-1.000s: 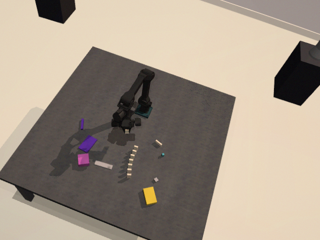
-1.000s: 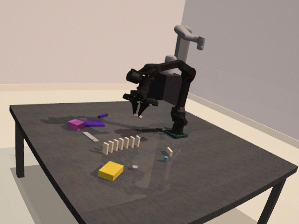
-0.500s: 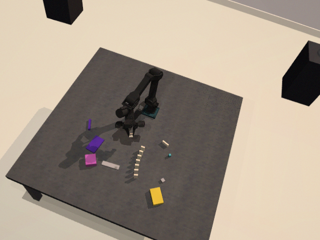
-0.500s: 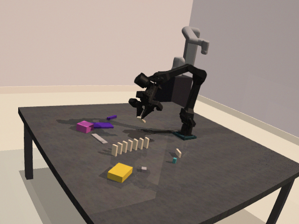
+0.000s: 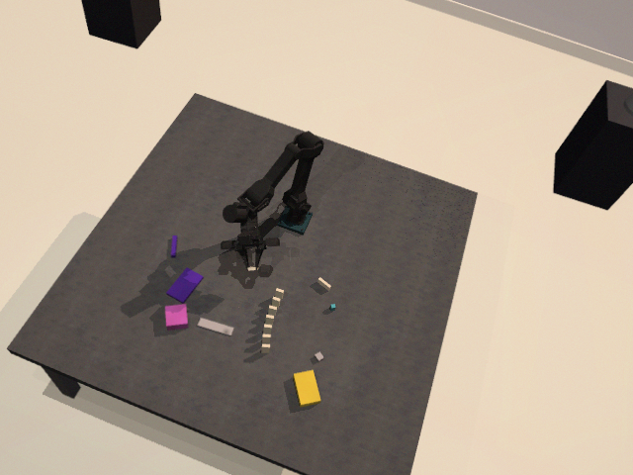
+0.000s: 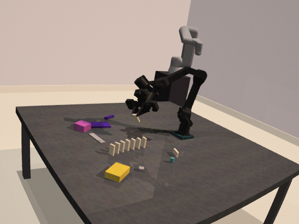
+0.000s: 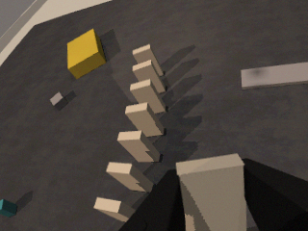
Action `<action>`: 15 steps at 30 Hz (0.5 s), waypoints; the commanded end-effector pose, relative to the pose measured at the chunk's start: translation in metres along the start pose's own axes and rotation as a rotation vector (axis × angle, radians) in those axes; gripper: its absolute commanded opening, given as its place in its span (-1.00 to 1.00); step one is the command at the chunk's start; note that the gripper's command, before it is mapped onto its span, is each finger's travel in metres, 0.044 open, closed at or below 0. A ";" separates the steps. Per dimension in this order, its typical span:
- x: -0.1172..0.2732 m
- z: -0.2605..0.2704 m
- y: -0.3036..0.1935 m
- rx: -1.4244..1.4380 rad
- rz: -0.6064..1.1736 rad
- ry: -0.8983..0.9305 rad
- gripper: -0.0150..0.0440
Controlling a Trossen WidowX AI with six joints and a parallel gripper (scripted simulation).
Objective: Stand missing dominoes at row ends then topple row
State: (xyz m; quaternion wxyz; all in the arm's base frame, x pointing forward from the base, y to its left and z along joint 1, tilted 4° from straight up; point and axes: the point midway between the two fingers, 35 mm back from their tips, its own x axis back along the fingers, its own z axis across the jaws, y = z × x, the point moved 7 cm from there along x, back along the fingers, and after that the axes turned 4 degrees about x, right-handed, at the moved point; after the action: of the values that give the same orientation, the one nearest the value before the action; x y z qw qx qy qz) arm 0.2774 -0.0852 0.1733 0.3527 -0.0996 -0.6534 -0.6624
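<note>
My gripper [image 5: 251, 266] [image 6: 136, 115] [image 7: 208, 174] is shut on a cream domino [image 5: 251, 268] [image 6: 138, 119] [image 7: 214, 194] and holds it tilted above the table, off the arm-side end of the row. A slightly curved row of several cream dominoes [image 5: 267, 329] [image 6: 122, 146] [image 7: 148, 97] stands upright and evenly spaced. In the wrist view the left finger hides part of the nearest ones. Another cream domino [image 5: 323, 283] [image 6: 175, 152] lies on its side, apart from the row, near the teal cube.
A teal cube [image 5: 332, 307] [image 6: 172, 160] [image 7: 7, 208], small grey cube [image 5: 318, 356] [image 6: 141, 167] [image 7: 57, 99] and yellow block [image 5: 307, 387] [image 6: 117, 171] [image 7: 84, 50] lie on one side of the row. A pale flat bar [image 5: 215, 327] [image 6: 96, 137] [image 7: 276, 76], pink block [image 5: 176, 316] [image 6: 82, 126] and purple pieces lie opposite.
</note>
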 end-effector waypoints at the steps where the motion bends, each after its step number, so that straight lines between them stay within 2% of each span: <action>1: 0.005 -0.001 -0.009 0.003 -0.089 0.010 -0.13; 15: 0.022 0.002 -0.033 0.067 -0.317 0.036 -0.13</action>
State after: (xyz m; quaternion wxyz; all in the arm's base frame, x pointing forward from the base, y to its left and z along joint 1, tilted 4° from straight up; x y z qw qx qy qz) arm 0.2508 -0.0951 0.1635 0.2747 0.0021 -0.6726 -0.6871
